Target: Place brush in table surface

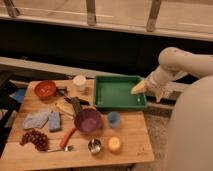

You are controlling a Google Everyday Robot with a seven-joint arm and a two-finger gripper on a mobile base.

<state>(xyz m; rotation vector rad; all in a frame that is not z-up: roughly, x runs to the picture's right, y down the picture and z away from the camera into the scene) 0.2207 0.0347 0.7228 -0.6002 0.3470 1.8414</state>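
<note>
Approach step: gripper [142, 88] hangs at the tray's [118, 104] right rim; it is open.
Brush [76, 105] lies on the table [131, 141] beside the purple bowl [88, 120], well apart from the gripper. I judge the next move calls for a leftward reach. Count: one brush, one tray, one purple bowl.

Across the top of the frame I see a pale floor [50, 7] behind grey railing posts [91, 12]. Below runs a dark wall [75, 45], then a light ledge [35, 65]. Light is dim, warm. The gripper [138, 89] sits right of centre.
</note>
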